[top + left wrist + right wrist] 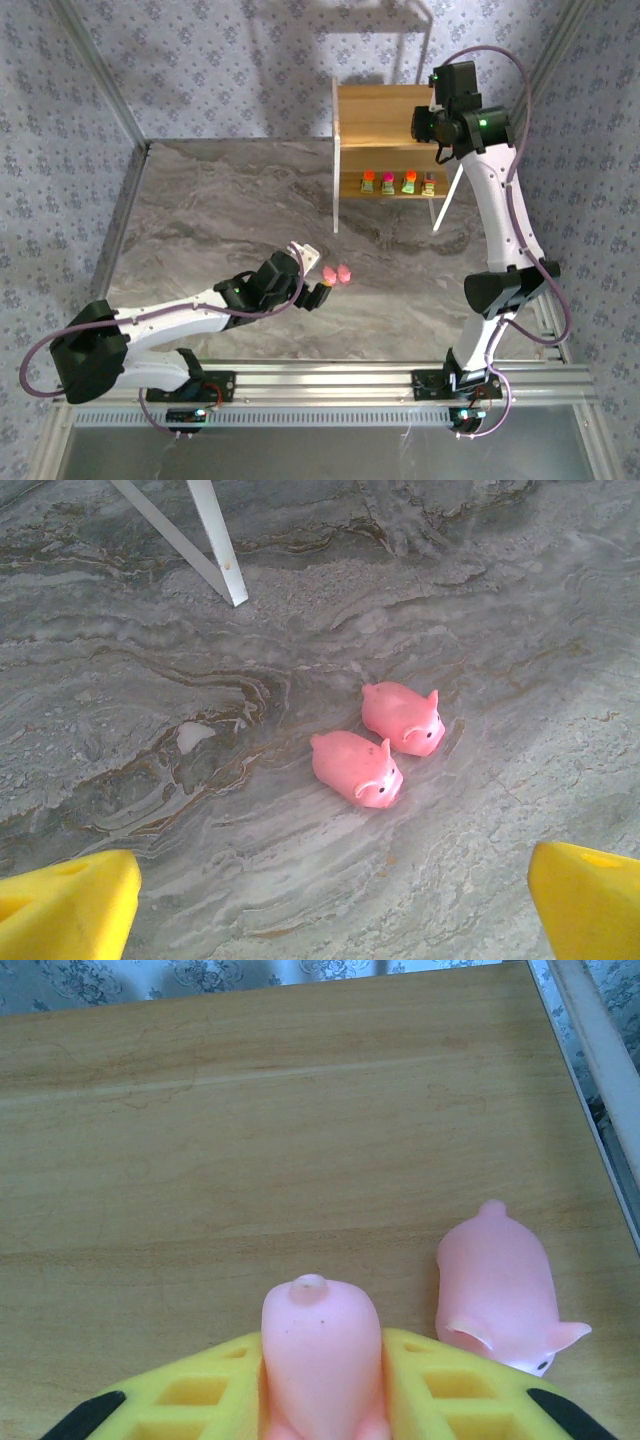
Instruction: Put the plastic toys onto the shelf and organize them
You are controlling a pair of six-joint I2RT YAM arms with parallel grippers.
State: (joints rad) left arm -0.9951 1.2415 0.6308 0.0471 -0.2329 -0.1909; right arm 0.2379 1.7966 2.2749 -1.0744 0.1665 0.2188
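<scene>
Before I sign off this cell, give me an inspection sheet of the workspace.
Surface: grey marbled table, no spills seen.
Job's things: four blocky toys in a row on the shelf's lower board; one pig on the top board; two pigs side by side on the table.
Clutter: nothing seen.
Grippers: left gripper open, near the table pigs; right gripper shut on a fourth pig over the top board.
Cables: purple cables loop along both arms.
Surroundings: patterned walls; shadows behind the shelf.

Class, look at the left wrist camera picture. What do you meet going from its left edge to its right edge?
Yellow gripper finger → white metal shelf frame foot → nearer pink plastic pig toy → farther pink plastic pig toy → second yellow gripper finger.
</scene>
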